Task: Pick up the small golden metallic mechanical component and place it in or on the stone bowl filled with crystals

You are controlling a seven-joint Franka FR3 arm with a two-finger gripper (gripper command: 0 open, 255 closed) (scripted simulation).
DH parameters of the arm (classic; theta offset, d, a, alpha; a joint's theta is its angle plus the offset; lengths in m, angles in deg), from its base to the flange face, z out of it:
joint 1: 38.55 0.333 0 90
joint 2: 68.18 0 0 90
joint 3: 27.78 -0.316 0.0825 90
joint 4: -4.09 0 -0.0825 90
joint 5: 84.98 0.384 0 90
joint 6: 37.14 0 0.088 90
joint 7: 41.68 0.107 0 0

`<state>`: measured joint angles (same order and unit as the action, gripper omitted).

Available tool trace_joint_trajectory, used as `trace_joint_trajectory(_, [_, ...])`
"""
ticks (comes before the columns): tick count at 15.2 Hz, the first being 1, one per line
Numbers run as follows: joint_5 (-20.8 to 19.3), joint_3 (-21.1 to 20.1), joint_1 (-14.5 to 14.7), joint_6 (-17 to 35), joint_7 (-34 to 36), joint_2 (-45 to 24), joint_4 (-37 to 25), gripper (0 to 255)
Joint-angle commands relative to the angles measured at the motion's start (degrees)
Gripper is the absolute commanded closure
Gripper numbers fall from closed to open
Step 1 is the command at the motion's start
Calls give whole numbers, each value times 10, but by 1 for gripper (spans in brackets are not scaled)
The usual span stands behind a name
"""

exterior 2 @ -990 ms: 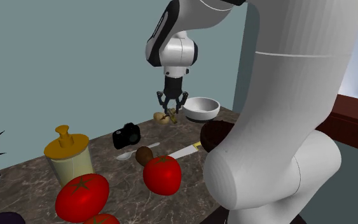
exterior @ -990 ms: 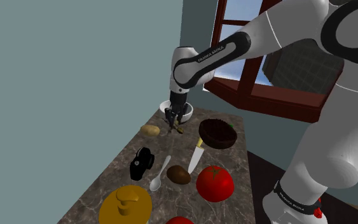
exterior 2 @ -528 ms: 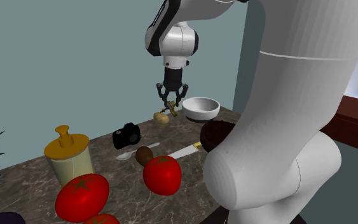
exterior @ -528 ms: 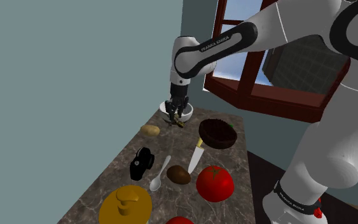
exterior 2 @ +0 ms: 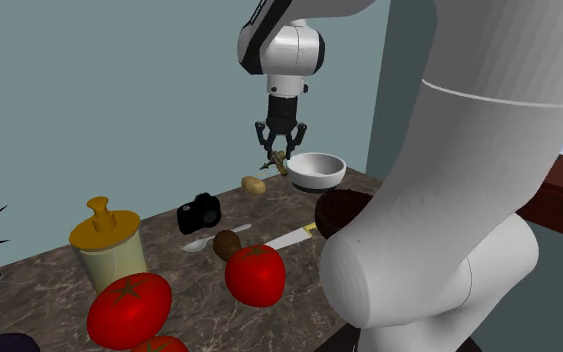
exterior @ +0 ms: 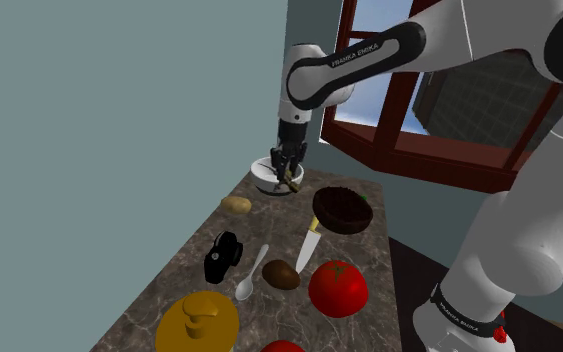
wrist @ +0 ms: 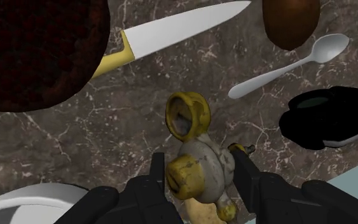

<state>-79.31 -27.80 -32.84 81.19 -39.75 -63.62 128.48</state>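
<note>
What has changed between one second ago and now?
The gripper, shut on the golden component, rose and carried it toward the white bowl, to the second exterior view's right. The potato, camera, knife and spoon stayed in place.

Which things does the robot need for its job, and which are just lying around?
For the job: gripper, golden component it clasps, dark bowl.
Lying about: knife, spoon, black camera, white bowl, potato, tomato, yellow-lidded jar.
</note>
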Motion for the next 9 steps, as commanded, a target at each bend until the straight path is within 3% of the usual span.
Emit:
trace_joint_trajectory(1, [-2, 11, -9, -2, -19, 25, 25, 255])
trace_joint_trajectory(9, [-27, 69, -56, -16, -108, 123, 115, 255])
